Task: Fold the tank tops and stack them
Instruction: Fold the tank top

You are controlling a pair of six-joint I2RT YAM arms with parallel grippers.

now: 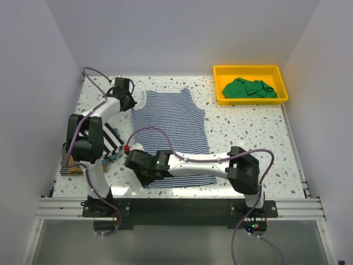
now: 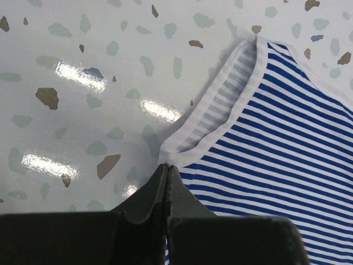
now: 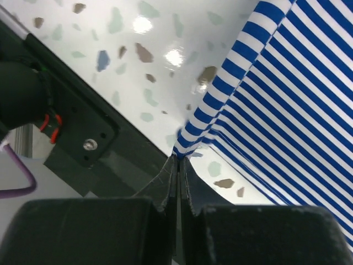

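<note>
Speckled table – striped tank top spread flat at centre. Left gripper clenched on underarm, right gripper pinching hem corner – same side edge, likely for lengthwise fold. Green top lies in yellow tray.

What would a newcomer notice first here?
The navy-white striped tank top lies spread mid-table, the left pincer shut on its left underarm and the right pincer shut on its near-left hem corner. A green top sits crumpled in the yellow tray at far right.
</note>
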